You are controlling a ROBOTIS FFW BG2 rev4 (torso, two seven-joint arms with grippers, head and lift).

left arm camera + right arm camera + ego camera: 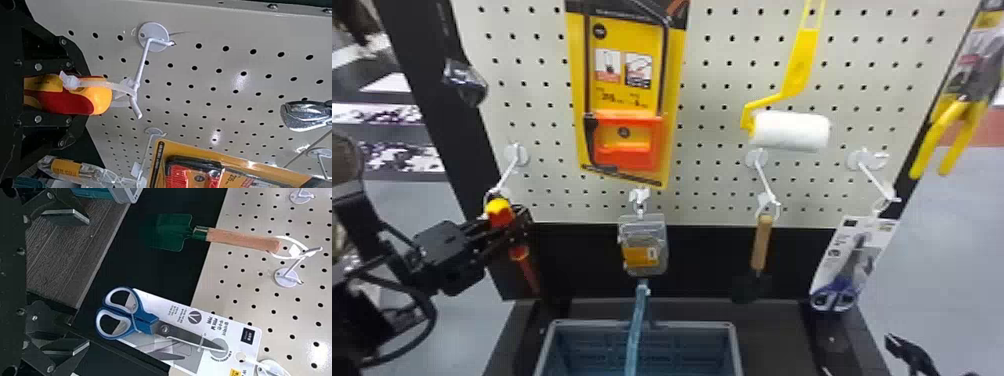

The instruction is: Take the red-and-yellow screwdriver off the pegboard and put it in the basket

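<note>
on my head feed the screwdriver (500, 212) was on the pegboard (722, 180), far left of the bottom row, yellow butt up, shaft angled down. left gripper (514, 225) had come-in-from-the-side posture, closed on the handle, one finger each side. left wrist feed showed me the red-and-yellow grip between the fingers, butt poking out past them. a translucent loop (103, 84) ran from the handle to the white hook (143, 62), so it was held and hooked at once. basket (692, 325) sat on the dark shelf (777, 330) below the board, lower and to the right of the screwdriver. right gripper (902, 347) was at the lower right of my head feed, fingers spread wide, nothing between them. right wrist feed put the carded scissors (145, 323) and the wooden-handled trowel (242, 241) in front of it, both hanging. rest of the board as i saw it: yellow saw pack (627, 140) upper middle, clear pack with orange label (643, 252) below that, white paint roller (789, 131) right of the saw pack, yellow-handled pliers (952, 130) off the right edge.
</note>
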